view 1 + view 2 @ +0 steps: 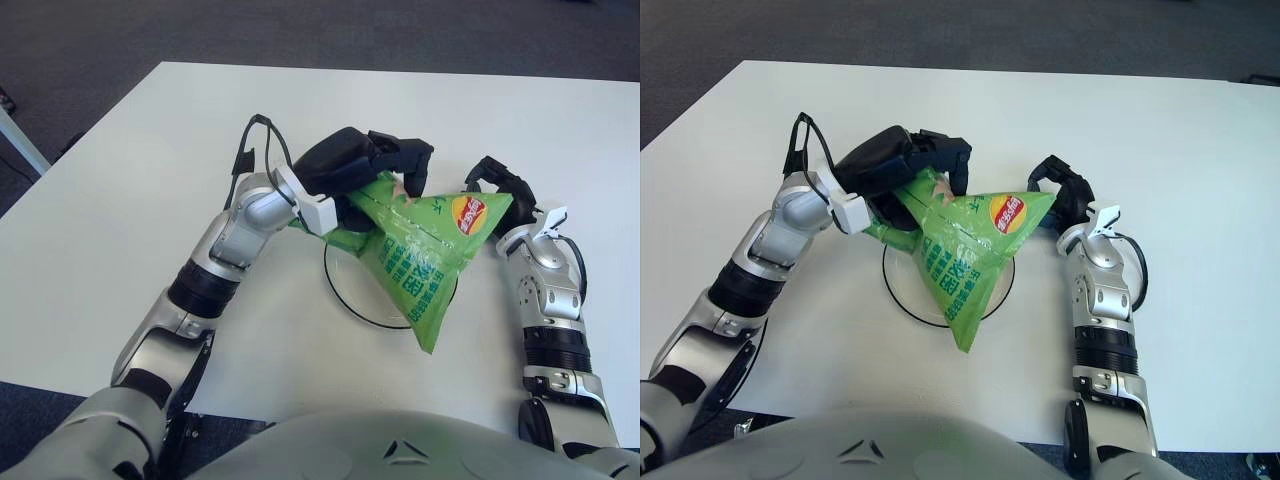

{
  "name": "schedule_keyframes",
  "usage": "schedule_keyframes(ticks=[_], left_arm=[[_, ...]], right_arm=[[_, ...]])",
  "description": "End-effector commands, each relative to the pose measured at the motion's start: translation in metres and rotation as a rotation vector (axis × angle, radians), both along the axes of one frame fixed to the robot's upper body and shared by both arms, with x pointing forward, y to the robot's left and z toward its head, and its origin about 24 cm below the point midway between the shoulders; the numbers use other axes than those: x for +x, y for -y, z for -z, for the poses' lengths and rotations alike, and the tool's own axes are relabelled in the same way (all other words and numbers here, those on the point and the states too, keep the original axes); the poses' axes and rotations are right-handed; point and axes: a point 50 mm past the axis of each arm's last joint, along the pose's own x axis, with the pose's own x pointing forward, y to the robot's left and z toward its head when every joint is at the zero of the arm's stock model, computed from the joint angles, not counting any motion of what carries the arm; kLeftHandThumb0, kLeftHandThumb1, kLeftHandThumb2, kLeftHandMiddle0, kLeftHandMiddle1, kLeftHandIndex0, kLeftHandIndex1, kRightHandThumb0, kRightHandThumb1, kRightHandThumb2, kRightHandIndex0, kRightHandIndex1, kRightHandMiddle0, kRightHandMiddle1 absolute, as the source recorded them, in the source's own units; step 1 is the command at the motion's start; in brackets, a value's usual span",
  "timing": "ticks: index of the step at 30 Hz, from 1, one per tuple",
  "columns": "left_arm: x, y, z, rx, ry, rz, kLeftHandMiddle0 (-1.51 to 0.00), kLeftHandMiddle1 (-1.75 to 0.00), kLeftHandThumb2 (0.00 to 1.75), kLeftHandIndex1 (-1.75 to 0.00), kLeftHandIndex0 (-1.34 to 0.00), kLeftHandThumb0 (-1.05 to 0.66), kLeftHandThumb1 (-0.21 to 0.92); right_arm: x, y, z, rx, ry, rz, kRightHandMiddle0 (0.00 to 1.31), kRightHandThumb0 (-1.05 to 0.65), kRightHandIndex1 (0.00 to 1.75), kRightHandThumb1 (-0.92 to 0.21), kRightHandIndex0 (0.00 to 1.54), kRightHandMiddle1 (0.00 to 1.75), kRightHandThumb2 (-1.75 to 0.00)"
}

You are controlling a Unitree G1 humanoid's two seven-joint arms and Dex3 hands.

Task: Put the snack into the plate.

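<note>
Left hand (pixel 375 165) pinching crinkly green snack bag (pixel 425 245) over round white black-rimmed plate (pixel 345 290). I'd lower, center bag, then let go imo. Right hand (pixel 497 190) just right of bag, fingers: can't tell.

A plain white table (pixel 120 180) is standing on dark grey carpet (pixel 90 40), suggesting an office or lab room; a pale pole and a small dark object are showing at the edges.

Both eye views look forward and down from the robot's head, close above the white table (pixel 120 180); both share the plate (pixel 898 290) at centre, slightly offset sideways.
</note>
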Motion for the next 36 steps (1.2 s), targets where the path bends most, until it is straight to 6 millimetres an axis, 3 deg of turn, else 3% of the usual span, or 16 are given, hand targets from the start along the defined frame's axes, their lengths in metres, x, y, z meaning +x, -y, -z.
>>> schedule_keyframes(ticks=[1, 23, 25, 28, 29, 30, 32, 36], left_arm=[[-0.004, 0.002, 0.001, 0.016, 0.034, 0.017, -0.9, -1.7, 1.72, -1.75, -0.66, 0.0, -0.05], [-0.005, 0.01, 0.011, 0.055, 0.209, -0.001, -0.87, -1.73, 1.7, -1.75, -0.63, 0.0, -0.02], [-0.005, 0.011, 0.013, 0.05, 0.227, -0.008, -0.66, -1.74, 1.49, -1.75, -0.55, 0.0, 0.16], [-0.003, 0.011, 0.014, 0.053, 0.238, -0.003, -0.48, -1.74, 1.25, -1.74, -0.43, -0.01, 0.37], [-0.003, 0.011, 0.014, 0.06, 0.242, 0.001, -0.46, -1.74, 1.22, -1.74, -0.42, -0.01, 0.4], [-0.002, 0.011, 0.015, 0.079, 0.255, 0.011, -0.39, -1.71, 1.05, -1.71, -0.36, -0.01, 0.52], [-0.002, 0.011, 0.015, 0.109, 0.277, 0.027, -0.27, -1.42, 0.93, -1.46, -0.15, -0.36, 0.53], [-0.002, 0.011, 0.016, 0.153, 0.315, 0.042, -0.18, -1.03, 0.81, -1.19, -0.04, -0.61, 0.61]], right_arm=[[-0.008, -0.002, 0.03, 0.052, -0.147, 0.013, 0.64, -0.49, 1.75, -0.29, 1.27, 1.75, -1.35], [-0.007, -0.001, 0.03, 0.059, -0.174, 0.005, 0.69, -0.52, 1.75, -0.23, 1.28, 1.75, -1.42], [-0.007, -0.001, 0.03, 0.067, -0.177, 0.004, 0.68, -0.52, 1.75, -0.23, 1.27, 1.75, -1.42], [-0.007, -0.001, 0.03, 0.067, -0.176, -0.002, 0.68, -0.52, 1.75, -0.23, 1.27, 1.75, -1.42], [-0.006, -0.001, 0.03, 0.064, -0.176, -0.004, 0.68, -0.52, 1.75, -0.23, 1.27, 1.75, -1.42], [-0.006, 0.0, 0.03, 0.048, -0.178, -0.01, 0.68, -0.52, 1.75, -0.24, 1.27, 1.75, -1.42], [-0.006, 0.001, 0.03, 0.02, -0.183, -0.018, 0.68, -0.52, 1.75, -0.24, 1.27, 1.75, -1.41], [-0.006, 0.002, 0.03, -0.028, -0.2, -0.037, 0.68, -0.52, 1.75, -0.24, 1.25, 1.75, -1.41]])
